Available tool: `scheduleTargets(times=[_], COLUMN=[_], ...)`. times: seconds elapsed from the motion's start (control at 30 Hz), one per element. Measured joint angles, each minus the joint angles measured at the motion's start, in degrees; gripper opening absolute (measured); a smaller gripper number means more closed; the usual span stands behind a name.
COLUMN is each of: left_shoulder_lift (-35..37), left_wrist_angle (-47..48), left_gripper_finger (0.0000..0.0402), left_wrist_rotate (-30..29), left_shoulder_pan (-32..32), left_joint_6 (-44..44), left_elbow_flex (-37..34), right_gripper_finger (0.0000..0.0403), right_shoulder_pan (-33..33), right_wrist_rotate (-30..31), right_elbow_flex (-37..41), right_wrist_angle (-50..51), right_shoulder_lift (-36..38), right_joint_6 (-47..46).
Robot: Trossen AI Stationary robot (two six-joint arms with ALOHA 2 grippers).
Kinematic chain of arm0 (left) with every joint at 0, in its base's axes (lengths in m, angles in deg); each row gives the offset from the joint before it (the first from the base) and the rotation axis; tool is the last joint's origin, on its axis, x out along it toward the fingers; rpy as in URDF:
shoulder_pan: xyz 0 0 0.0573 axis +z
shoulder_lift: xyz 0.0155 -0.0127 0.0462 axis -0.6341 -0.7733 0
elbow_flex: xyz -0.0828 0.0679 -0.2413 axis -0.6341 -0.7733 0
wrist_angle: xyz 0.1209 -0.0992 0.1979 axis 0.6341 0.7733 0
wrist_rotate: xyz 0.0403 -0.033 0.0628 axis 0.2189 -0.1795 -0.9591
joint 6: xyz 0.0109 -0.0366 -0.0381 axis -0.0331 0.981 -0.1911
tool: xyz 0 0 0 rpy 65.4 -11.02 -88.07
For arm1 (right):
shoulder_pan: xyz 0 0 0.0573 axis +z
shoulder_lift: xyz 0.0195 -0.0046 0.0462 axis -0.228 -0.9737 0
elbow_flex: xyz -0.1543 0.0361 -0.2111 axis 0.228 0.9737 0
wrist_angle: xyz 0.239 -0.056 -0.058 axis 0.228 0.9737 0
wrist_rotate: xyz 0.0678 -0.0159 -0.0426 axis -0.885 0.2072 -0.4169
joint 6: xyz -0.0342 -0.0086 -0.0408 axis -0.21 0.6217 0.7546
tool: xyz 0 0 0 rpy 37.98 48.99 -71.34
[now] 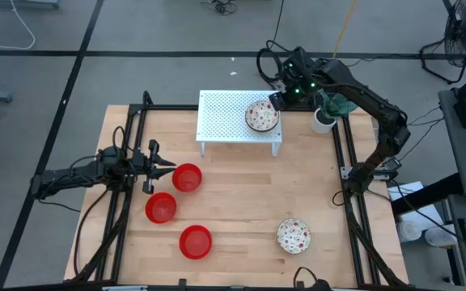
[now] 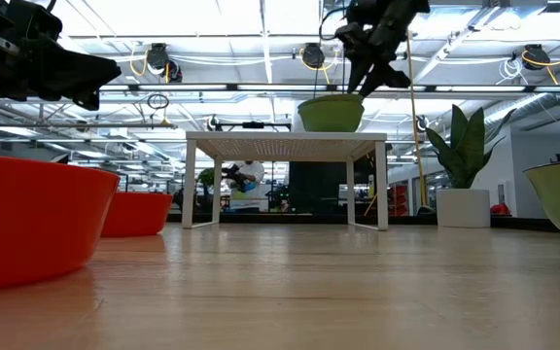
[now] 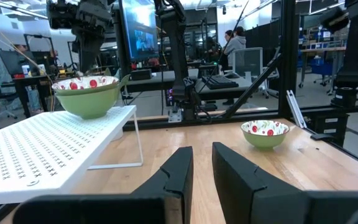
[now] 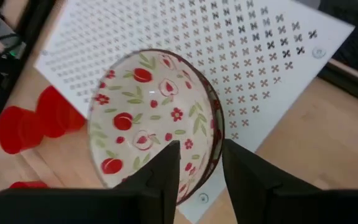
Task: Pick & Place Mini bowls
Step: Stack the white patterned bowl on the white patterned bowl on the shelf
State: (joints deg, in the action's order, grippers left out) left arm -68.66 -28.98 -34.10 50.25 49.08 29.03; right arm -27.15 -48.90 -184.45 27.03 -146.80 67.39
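A: Start at the near edge of the table (image 1: 241, 202). What's there?

B: A red bowl (image 1: 195, 241) toward the left, and a patterned bowl (image 1: 293, 235) toward the right, well apart from each other.

A: And farther in?

B: Two more red bowls, one (image 1: 161, 208) just behind the first and another (image 1: 187, 177) a little past that. The left gripper (image 1: 165, 165) hovers just beside that last bowl, on its left, holding nothing. Its fingers (image 3: 178, 177) stand a narrow gap apart.

A: Then the far side?

B: A white perforated rack (image 1: 225, 117) stands on the table. A second patterned bowl (image 1: 261, 116) sits on its right part, near the rack's corner.

A: Is the right gripper on it?

B: The right gripper (image 1: 277, 102) is at the bowl's far right edge. In the right wrist view the rim of the bowl (image 4: 151, 124) passes between the two fingers (image 4: 169, 165), which stand apart on either side of it; I can't tell whether they touch it. From the low view the gripper (image 2: 367, 70) hangs just above the bowl (image 2: 331, 113).

A: Anything past that?

B: A white cup (image 1: 324, 120) with a green plant, just right of the rack.
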Motion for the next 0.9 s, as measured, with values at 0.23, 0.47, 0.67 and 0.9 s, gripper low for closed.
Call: scheduleTargets(times=[0.23, 0.47, 0.67, 0.9], left_shoulder_lift=[0.0, 0.0, 0.0, 0.0], left_wrist_angle=[0.0, 0.0, 0.0, -0.01], left_gripper_finger=[0.0065, 0.0065, 0.0065, 0.0065], left_wrist_rotate=[0.0, 0.0, 0.0, 0.0], left_shoulder_pan=[0.0, 0.01, 0.0, 0.02], left_joint_6=[0.0, 0.0, 0.0, 0.0], left_elbow_flex=[0.0, 0.0, -0.02, 0.0], right_gripper_finger=[0.0106, 0.0105, 0.0105, 0.0105], right_shoulder_pan=[2.59, 10.42, 19.51, 30.46], right_wrist_rotate=[-0.01, 0.06, 3.01, 3.12], right_elbow_flex=[0.0, 2.34, 11.2, 24.05], right_wrist_angle=[1.59, 3.22, 0.89, -5.2], right_shoulder_lift=[4.41, 9.48, 14.93, 20.91], right_joint_6=[1.86, 0.64, -5.21, -11.58])
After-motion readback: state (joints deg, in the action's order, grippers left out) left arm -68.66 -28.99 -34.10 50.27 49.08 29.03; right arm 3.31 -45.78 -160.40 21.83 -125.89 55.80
